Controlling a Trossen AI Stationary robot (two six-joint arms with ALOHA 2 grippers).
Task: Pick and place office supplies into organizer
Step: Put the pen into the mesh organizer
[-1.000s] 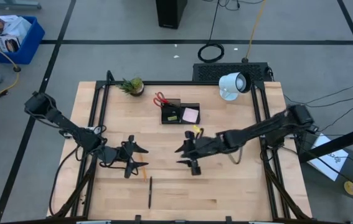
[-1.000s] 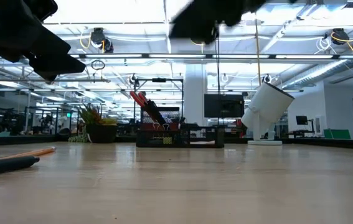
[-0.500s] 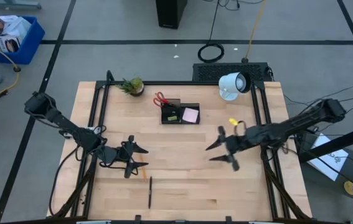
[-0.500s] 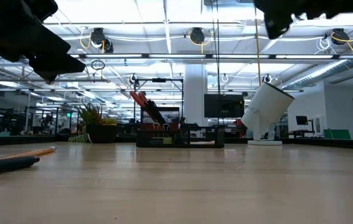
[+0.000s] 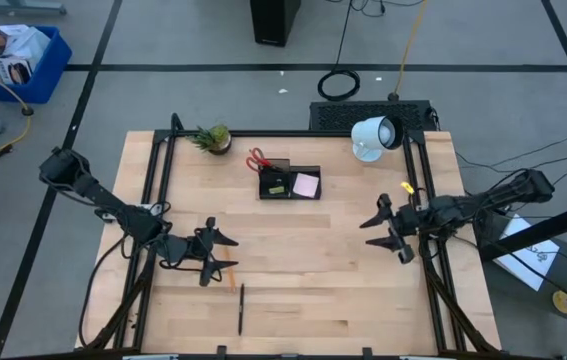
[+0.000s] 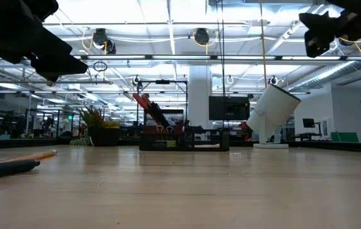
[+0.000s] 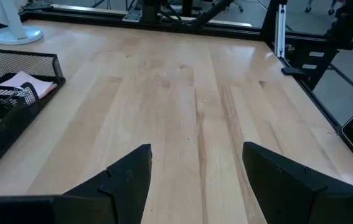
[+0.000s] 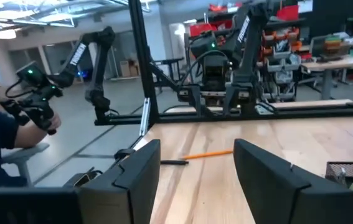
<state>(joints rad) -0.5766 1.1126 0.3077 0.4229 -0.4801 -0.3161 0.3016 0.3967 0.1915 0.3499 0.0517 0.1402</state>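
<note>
The black organizer [image 5: 289, 182] stands at the table's far middle. Red-handled scissors [image 5: 256, 158] stick up from its taller section, and a pink sticky-note pad [image 5: 306, 184] lies in its lower tray. An orange pencil [image 5: 231, 280] and a black pen [image 5: 241, 308] lie on the wood near the front left, also visible in the low view as pencil [image 6: 37, 154] and pen [image 6: 8, 166]. My left gripper [image 5: 221, 254] hangs open just above and left of the pencil, with nothing between its fingers. My right gripper [image 5: 383, 236] is open and empty near the table's right edge, held about level.
A small potted plant [image 5: 213, 137] stands at the far left and a white round lamp-like device [image 5: 373, 137] at the far right. Black frame rails [image 5: 425, 200] run along the table's sides. A person's arm [image 8: 2, 134] holding hand controllers shows beyond the table's left side.
My right gripper has drawn back from the table's middle toward its right edge, tipping up from a downward slant to about level. Its fingers keep the same gap and carry nothing. The pencil, the pen and the organizer lie as before.
</note>
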